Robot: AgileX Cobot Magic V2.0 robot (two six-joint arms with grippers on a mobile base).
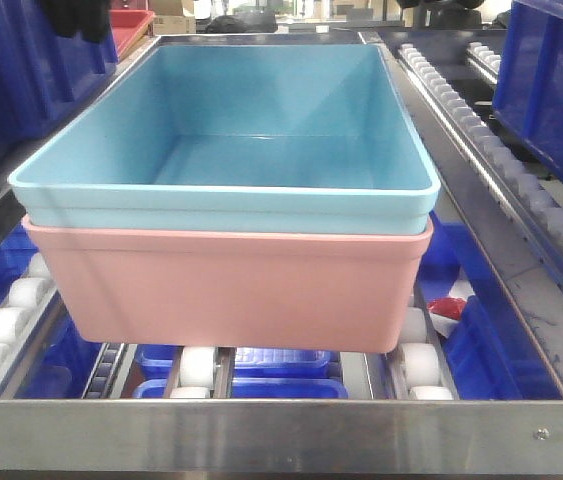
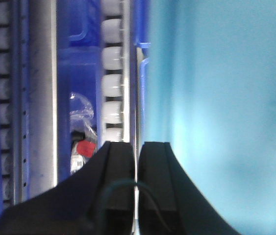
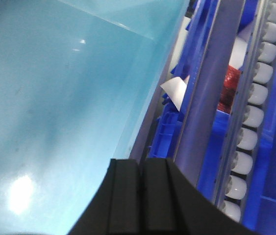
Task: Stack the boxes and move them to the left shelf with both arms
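Blue tub (image 1: 261, 110) nested inside pink tub (image 1: 231, 290), stack sitting over the roller shelf (image 1: 281, 430), just behind its steel front bar. Left end effector (image 2: 137, 161) clamped together on nothing, clear of the blue tub's rim; right end effector (image 3: 141, 176) likewise closed and empty, clear of the opposite rim. Tubs look light, stiff, smooth and slippery; rolled rims at mid-side are likely the best hold.

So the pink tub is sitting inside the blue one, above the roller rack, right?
Not quite: it is the other way round. The front-facing view shows the light blue tub nested inside the pink tub, with the pink one underneath. The rest holds: the stack is above the roller rack.
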